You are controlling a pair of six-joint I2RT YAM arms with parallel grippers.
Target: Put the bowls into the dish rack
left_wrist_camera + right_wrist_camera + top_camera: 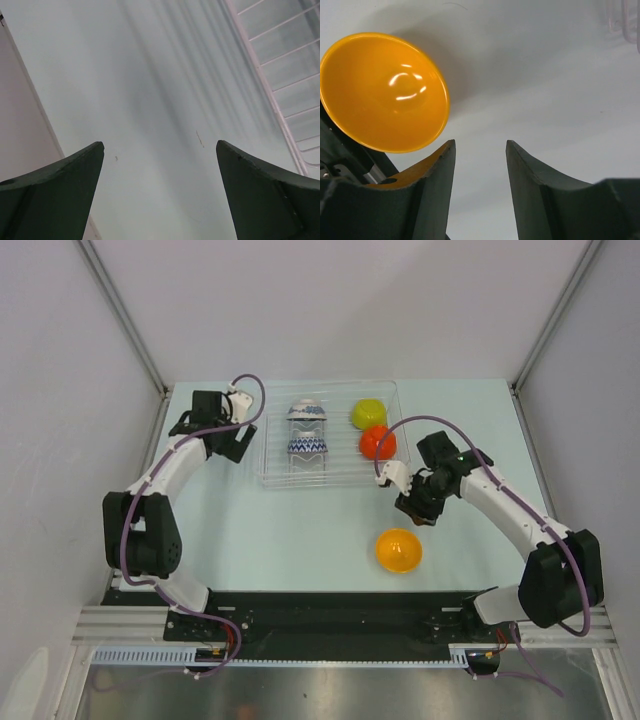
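1. Bowl (398, 550), orange, mouth up on table (300, 530), five o'clock from dish rack (320, 483).
2. Likely light, glossy, slippery; pinch the rim.
3. Right gripper (415, 510) parted, empty; left gripper (238, 448) spread wide, empty.

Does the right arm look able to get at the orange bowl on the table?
Probably yes. The right end effector hovers beside the orange bowl, jaws open and empty, with only bare table between them. The bowl lies to one side of the fingers, so a small shift is needed.
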